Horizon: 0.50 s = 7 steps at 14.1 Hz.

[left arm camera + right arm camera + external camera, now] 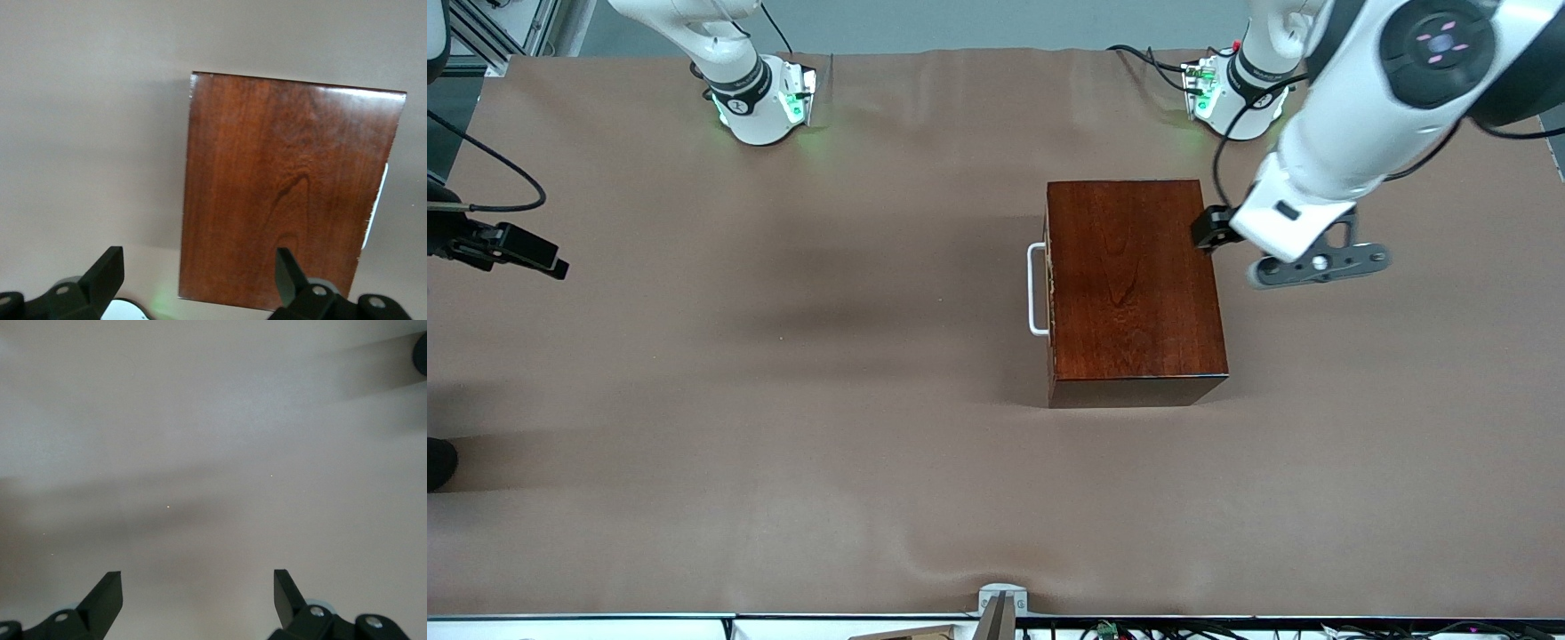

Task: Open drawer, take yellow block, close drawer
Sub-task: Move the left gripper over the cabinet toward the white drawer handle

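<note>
Both hands spread (drawer (1049, 286) shut), wooden box on table (783, 400).

Even overhead light, soft arm shadows on brown tablecloth (783, 462); glare on glossy wooden box (1129, 284); wrist views washed-out, soft.

a brown cloth (783, 427) covers the whole table, lying in soft ripples and low folds, most marked near the edge closest to the front camera. broad, blurred shadows fall across it in dark bands under even overhead light, and faint green glows tint the cloth along its farthest edge. a grey floor or wall strip (978, 22) runs above that edge, with a metal frame (507, 27) of slotted bars at one corner. black cables (498, 169) loop in from the side. along the nearest edge sits a pale rail (694, 622) with a small grey bracket (1000, 604) and tangled wires (1227, 629).
</note>
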Tool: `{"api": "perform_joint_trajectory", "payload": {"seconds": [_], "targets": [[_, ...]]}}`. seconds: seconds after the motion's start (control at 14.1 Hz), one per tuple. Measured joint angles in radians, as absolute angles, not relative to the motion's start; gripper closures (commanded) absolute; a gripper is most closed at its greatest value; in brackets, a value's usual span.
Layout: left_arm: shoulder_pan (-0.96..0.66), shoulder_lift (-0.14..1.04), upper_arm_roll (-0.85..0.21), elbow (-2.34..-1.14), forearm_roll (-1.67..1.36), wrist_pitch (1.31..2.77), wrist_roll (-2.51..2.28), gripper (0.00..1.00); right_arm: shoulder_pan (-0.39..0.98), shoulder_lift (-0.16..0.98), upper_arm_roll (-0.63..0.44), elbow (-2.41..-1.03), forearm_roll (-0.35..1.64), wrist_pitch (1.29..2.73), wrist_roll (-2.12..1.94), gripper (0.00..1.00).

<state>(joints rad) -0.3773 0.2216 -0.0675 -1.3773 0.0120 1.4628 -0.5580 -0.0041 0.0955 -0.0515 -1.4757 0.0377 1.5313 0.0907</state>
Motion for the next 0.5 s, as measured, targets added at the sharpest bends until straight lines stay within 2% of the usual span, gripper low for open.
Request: {"api": "perform_joint_trajectory", "payload": {"seconds": [0.5], "targets": [[-0.501, 0.332, -0.068, -1.312, 0.012, 1.530, -0.781, 0.00, -0.004, 0.096, -0.051, -1.476, 0.038, 1.531, 0.091, 0.00]]}}
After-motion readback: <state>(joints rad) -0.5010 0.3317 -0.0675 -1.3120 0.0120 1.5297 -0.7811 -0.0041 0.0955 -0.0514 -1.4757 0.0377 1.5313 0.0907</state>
